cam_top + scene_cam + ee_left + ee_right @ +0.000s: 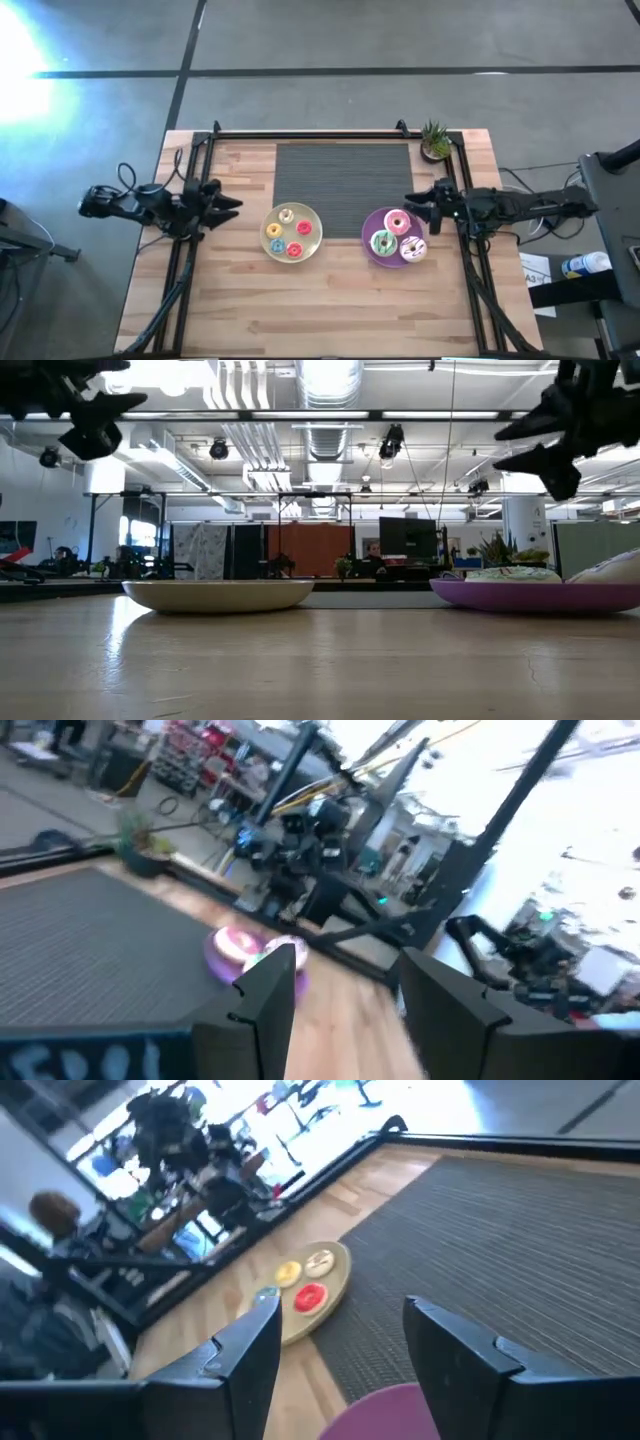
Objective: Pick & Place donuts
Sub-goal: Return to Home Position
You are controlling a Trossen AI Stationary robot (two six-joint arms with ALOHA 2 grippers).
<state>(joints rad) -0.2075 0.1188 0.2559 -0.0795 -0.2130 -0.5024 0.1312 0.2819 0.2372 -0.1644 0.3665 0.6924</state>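
Several small ring donuts, among them yellow, red and teal ones, lie on the pale-yellow plate [292, 233] [312, 1292] at mid-table. A pink donut [398, 222], a teal one [383, 242] and a whitish one [413, 249] lie on the purple plate [371, 252] [222, 960] to its right. My left gripper [232, 208] [350, 995] hovers open above the table, left of the yellow plate. My right gripper [412, 205] [345, 1335] hovers open just beyond the far right rim of the purple plate. In the low view both grippers [125, 385] [512, 445] hang high over the plates.
A dark grey ribbed mat [343, 175] covers the far middle of the wooden table. A small potted plant [435, 140] stands at the far right corner. Black frame rails [185, 270] run along the left and right sides. Bare wood [320, 300] lies near the front edge.
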